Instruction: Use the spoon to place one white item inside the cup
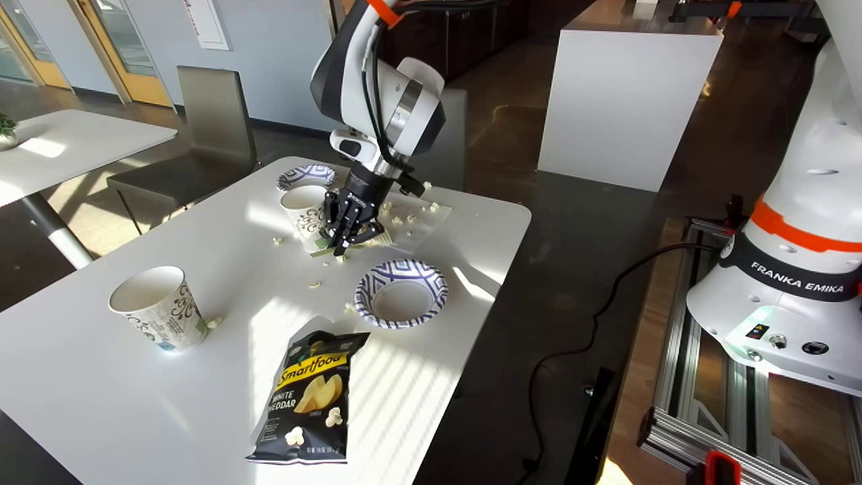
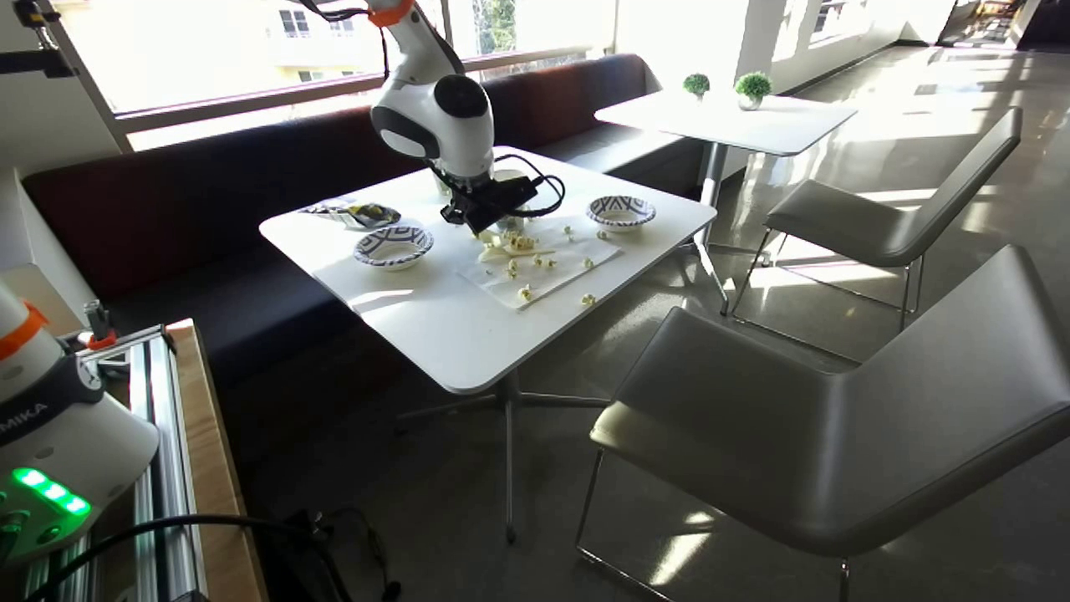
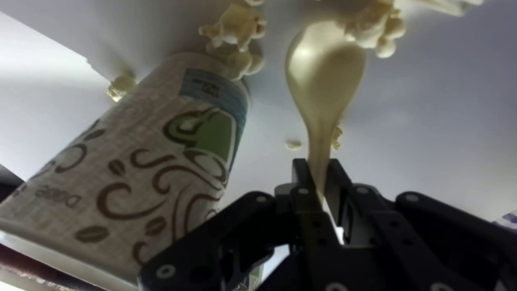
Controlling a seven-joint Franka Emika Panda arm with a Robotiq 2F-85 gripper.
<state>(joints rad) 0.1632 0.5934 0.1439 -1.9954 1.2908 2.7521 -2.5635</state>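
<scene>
White-and-black jointed arm (image 2: pixel 451 138) reaches over white, round-cornered table (image 1: pixel 222 394); last links point downward in both exterior views. Black two-finger gripper (image 3: pixel 319 178) slanted, low over the table; jaws nearly together, pinching the handle of a cream-coloured spoon (image 3: pixel 325 76), its bowl extending past the tips. White paper cup (image 3: pixel 161 169) with brown swirls and a green-and-blue label stands upright just beside the gripper; contact unclear. Pale, knobbly popcorn cluster (image 3: pixel 375 26) at the bowl's edge in the wrist view; whether it rests in the spoon, cannot tell. Loose popcorn pieces (image 2: pixel 525 293) lie on and beside a flat white sheet (image 2: pixel 560 276).
</scene>
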